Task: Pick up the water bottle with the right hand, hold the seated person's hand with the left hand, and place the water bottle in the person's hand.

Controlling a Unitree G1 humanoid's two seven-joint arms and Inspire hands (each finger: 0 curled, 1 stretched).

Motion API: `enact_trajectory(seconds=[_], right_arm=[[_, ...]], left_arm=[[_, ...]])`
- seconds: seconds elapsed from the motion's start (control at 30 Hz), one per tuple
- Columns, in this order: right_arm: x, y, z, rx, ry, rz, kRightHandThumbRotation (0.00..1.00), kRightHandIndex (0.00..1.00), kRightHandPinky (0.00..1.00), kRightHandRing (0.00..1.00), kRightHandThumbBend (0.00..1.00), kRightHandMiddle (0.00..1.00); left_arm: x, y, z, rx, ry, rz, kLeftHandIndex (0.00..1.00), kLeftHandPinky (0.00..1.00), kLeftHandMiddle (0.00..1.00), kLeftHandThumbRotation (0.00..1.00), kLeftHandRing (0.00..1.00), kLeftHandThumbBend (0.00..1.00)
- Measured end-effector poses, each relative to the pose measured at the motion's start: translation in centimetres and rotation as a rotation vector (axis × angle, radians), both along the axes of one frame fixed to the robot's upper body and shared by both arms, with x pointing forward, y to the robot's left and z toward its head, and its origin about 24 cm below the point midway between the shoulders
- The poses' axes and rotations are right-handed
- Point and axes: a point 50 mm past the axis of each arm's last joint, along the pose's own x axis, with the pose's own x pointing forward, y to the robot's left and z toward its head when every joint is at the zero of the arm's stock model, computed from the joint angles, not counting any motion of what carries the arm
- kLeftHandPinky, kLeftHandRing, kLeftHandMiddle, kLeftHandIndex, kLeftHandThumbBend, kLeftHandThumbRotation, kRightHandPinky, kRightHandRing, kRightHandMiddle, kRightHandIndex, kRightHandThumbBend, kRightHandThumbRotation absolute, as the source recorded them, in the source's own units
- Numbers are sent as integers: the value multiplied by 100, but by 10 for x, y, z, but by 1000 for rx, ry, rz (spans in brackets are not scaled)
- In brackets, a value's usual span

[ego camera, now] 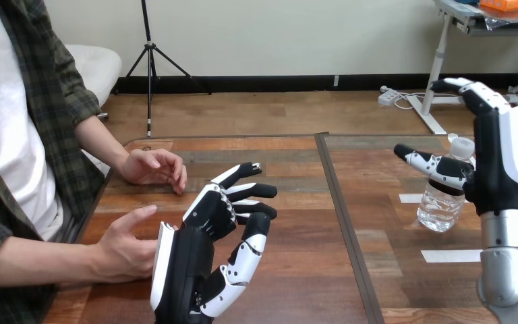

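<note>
A clear water bottle (440, 202) with a white cap stands upright on the right half of the wooden table (297, 283). My right hand (509, 158) is raised just to its right, open, fingers pointing up; its thumb (426, 163) reaches across in front of the bottle's shoulder and nothing is curled round the bottle. My left hand (206, 246) is raised at centre-left, open, fingers spread and relaxed. The person's near hand (125, 246) is right beside the back of my left hand, thumb up; I cannot tell if they touch. The person's far hand (154, 167) rests on the table further back.
Two white tape strips (452, 256) lie on the table near the bottle. A dark seam (340, 202) divides the tabletop down the middle. The person sits at the left edge, forearms over the table's left side.
</note>
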Motion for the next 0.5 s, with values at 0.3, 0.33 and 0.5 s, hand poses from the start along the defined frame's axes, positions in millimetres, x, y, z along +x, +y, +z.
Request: enact_trajectory(seconds=[0.3, 0.33, 0.5], right_arm=[[5, -3, 0, -34, 36, -2, 0, 69, 87, 83, 84, 78], [6, -3, 0, -37, 39, -2, 0, 69, 87, 83, 84, 78], [10, -5, 0, -51, 62, -7, 0, 70, 87, 83, 84, 78]], left_arm=[[0, 0, 0, 2, 0, 0, 76, 46, 66, 44, 57, 28], [0, 0, 0, 2, 0, 0, 76, 46, 66, 44, 57, 28], [0, 0, 0, 5, -1, 1, 76, 46, 66, 44, 58, 28]])
